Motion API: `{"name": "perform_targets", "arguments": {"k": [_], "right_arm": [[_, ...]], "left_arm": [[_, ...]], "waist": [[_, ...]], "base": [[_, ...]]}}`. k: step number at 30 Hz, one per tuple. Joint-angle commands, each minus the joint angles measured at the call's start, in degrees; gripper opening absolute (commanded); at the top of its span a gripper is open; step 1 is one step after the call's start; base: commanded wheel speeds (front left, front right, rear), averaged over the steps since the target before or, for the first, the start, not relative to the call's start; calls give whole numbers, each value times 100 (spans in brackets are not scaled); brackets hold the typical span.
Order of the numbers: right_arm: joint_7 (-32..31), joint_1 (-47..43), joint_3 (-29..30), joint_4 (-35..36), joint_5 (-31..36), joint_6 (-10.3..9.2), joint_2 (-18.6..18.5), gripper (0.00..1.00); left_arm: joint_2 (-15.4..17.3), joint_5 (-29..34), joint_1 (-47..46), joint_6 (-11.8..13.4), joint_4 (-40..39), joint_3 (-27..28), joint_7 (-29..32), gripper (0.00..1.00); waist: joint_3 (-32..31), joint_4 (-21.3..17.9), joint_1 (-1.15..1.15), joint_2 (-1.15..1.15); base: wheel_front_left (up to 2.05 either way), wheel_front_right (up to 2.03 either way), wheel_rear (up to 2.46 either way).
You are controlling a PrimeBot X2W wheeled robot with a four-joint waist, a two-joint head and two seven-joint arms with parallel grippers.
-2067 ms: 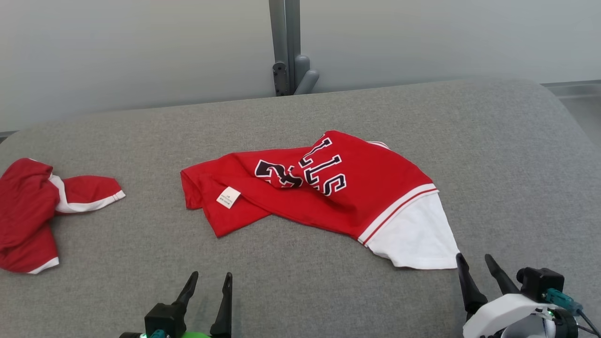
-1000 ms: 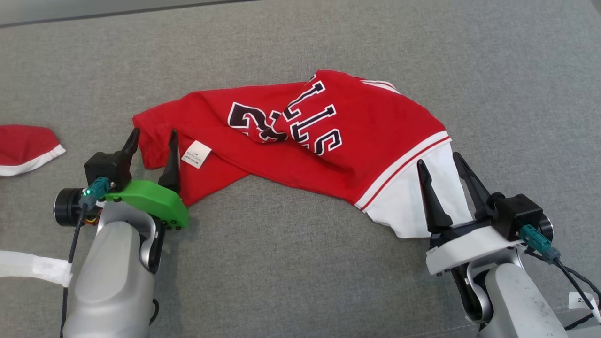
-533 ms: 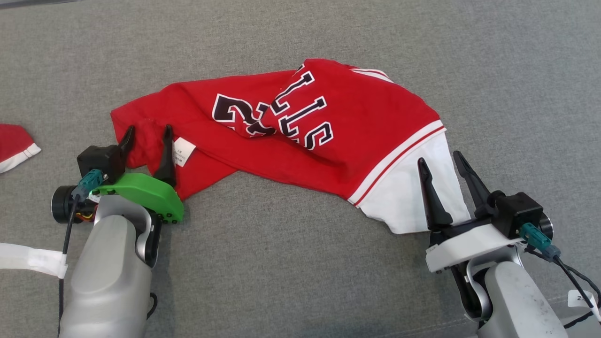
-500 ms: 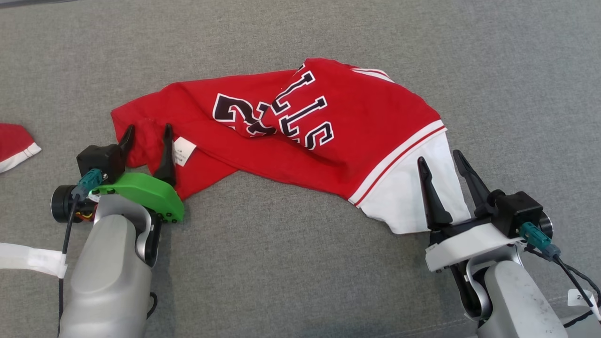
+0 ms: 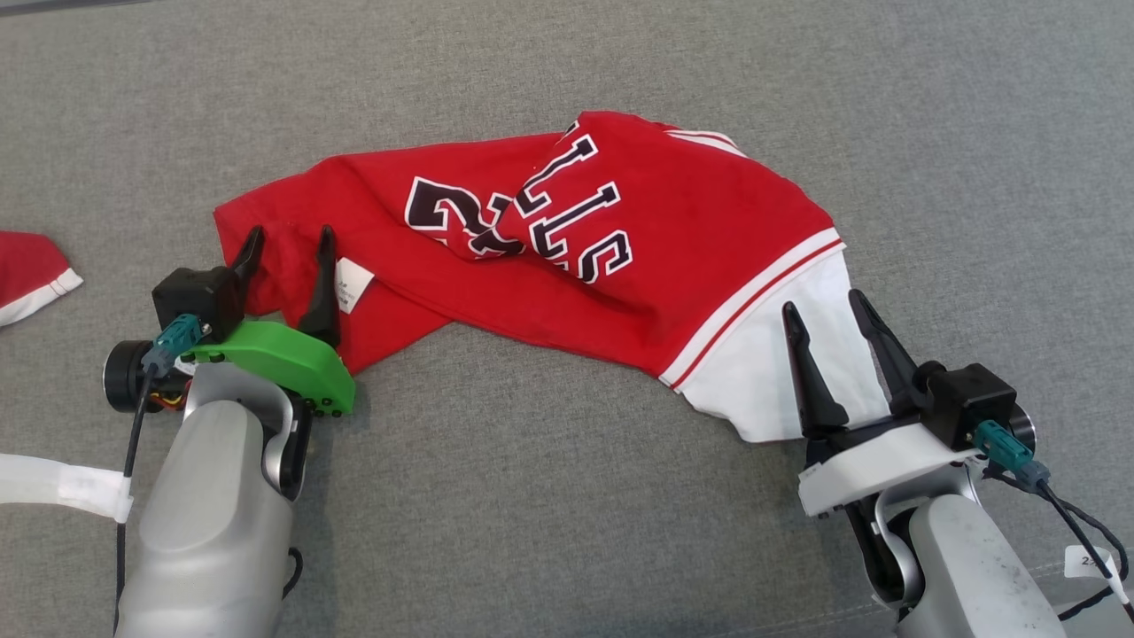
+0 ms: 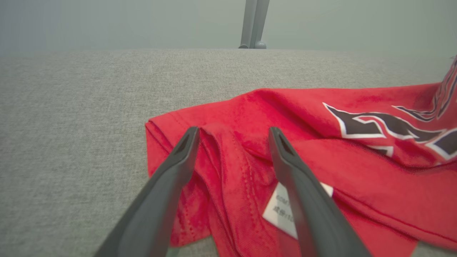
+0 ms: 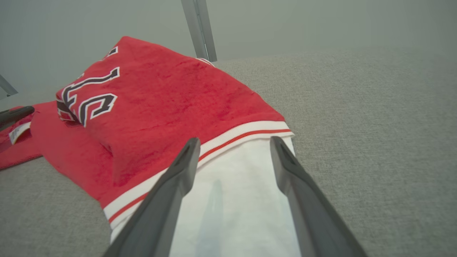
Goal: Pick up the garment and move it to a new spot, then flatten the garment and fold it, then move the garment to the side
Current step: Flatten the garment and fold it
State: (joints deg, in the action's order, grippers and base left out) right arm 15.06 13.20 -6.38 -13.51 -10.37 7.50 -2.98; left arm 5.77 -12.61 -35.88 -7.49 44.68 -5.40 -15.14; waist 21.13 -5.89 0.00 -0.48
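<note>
though both wide-jawed, left end effector (image 5: 293, 230) at the garment's (image 5: 673, 230) red corner, right end effector (image 5: 821, 299) at its white end

Crumpled red-and-white fabric jersey (image 5: 709, 239): black white-edged block letters (image 5: 576, 213) read "LLS", rest lost in a fold; beside them a black digit (image 5: 438, 206) "2", next one part hidden. Small white sewn-in label (image 5: 354, 285): print too tiny to read. White paper tag (image 5: 1086, 561) on cable, lower right: starts "2", rest cut off
</note>
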Motion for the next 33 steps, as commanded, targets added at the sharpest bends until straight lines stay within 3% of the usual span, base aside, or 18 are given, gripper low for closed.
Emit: {"name": "perform_targets", "arguments": {"k": [1,2,4,5,6,7,8,9,18,30,32,33], "right_arm": [[16,32,3,-51,-54,-2,-10,100],[15,34,4,-61,-59,-2,-8,100],[15,41,6,-95,-72,-2,-6,100],[15,47,4,-102,-75,-2,-5,100],[15,47,4,-102,-75,-2,-5,100],[15,51,2,-110,-82,-3,-5,100],[15,55,-1,-115,-90,-2,-4,100],[15,58,1,-120,-99,-2,-3,100],[15,-143,125,-243,-192,-3,0,100],[15,-782,298,-667,-481,-2,-3,100],[15,-888,326,-705,-494,-2,-2,100],[15,-935,325,-723,-501,-2,0,100]], "left_arm": [[-14,-34,30,3,10,35,-1,100],[-12,-34,27,3,9,38,-1,99],[5,-2,7,3,89,50,-1,87],[-2,18,4,3,114,40,-1,60],[-2,18,4,3,114,40,-1,60],[-9,19,0,3,129,41,-1,38],[-13,11,-6,3,108,37,-1,11],[-20,-25,-2,3,118,35,-1,0],[40,-50,275,4,-521,-71,-1,0],[290,-275,1756,6,-1939,-1088,0,0],[383,-352,2012,6,-1999,-1290,-1,17],[425,-393,2151,6,-2020,-1425,-1,19]], "waist": [[-18,-3,0,48],[-25,-1,0,48],[-51,-6,0,48],[-61,-10,0,48],[-61,-10,0,48],[-72,-15,0,48],[-81,-20,0,48],[-91,-24,0,48],[-447,51,0,48],[-1691,501,0,48],[-1828,570,0,48],[-1884,593,0,48]], "base": [[0,0,0],[0,0,0],[0,0,0],[0,0,0],[0,0,0],[0,0,0],[0,0,0],[0,0,0],[0,0,0],[0,0,0],[0,0,0],[0,0,0]]}}
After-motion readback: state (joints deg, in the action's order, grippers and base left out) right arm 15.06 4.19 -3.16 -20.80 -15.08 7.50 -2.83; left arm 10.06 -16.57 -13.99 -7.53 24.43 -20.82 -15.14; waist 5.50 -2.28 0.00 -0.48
